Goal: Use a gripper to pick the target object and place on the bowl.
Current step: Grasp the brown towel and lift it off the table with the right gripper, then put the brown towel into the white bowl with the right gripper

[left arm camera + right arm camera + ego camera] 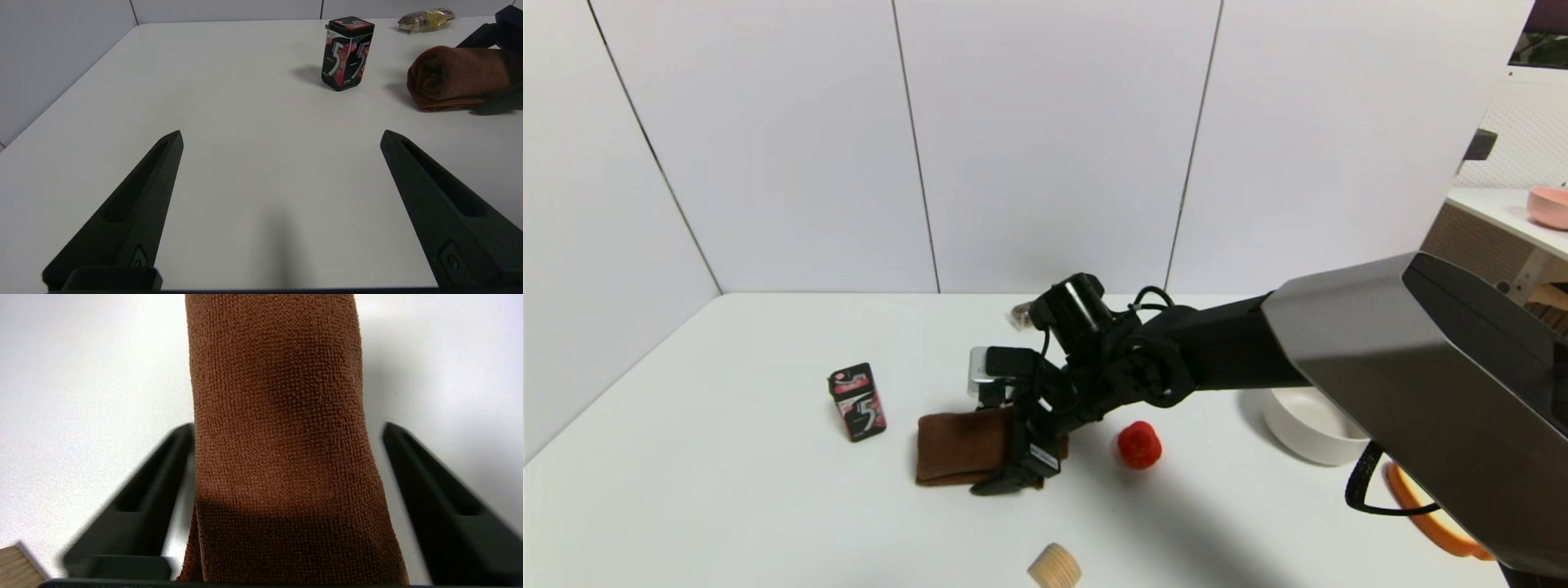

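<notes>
The dark brown folded towel [960,445] lies on the white table [727,490], left of centre. My right gripper [1013,445] is down over the towel's right end, open, with one finger on each side of it. In the right wrist view the towel [278,437] fills the gap of the gripper [286,428]; one finger touches its side and the other stands a little apart. The white bowl [1307,441] sits to the right, partly behind my right arm. My left gripper [282,134] is open and empty over bare table, with the towel [457,75] farther off.
A black gum box [858,402] stands left of the towel. A small red toy [1138,445] sits between towel and bowl. A wooden cylinder [1054,567] lies near the front edge. A snack packet [427,18] lies at the back. A pink bowl [1549,206] is on a side table.
</notes>
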You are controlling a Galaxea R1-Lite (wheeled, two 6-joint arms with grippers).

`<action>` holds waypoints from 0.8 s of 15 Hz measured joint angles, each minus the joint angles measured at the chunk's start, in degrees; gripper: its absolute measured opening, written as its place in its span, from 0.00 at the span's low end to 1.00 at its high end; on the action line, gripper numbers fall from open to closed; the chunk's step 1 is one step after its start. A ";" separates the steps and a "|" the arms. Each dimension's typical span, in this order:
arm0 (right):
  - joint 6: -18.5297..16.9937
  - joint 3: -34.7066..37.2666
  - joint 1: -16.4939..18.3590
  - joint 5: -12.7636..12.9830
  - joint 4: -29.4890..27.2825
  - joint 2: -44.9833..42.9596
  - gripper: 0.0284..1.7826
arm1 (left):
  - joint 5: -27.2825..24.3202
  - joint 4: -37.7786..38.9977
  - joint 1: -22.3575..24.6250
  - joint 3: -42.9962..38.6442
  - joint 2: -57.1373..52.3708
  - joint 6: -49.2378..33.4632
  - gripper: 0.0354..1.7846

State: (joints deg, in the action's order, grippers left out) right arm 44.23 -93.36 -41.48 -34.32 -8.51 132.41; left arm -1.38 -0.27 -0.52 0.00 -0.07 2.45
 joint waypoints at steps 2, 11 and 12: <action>-0.02 0.00 0.00 0.74 -0.09 0.00 0.64 | -0.02 0.00 0.00 0.00 0.00 0.00 0.96; 0.48 -0.09 -0.05 0.80 -0.88 -0.94 0.20 | -0.02 0.00 0.00 0.00 0.00 0.00 0.96; 0.37 -0.09 0.00 0.80 -0.89 -1.27 0.20 | 0.00 0.00 0.00 0.00 0.00 0.00 0.96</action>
State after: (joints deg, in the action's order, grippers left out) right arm 44.59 -93.44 -41.48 -33.51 -9.40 131.15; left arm -1.38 -0.27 -0.52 0.00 -0.07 2.45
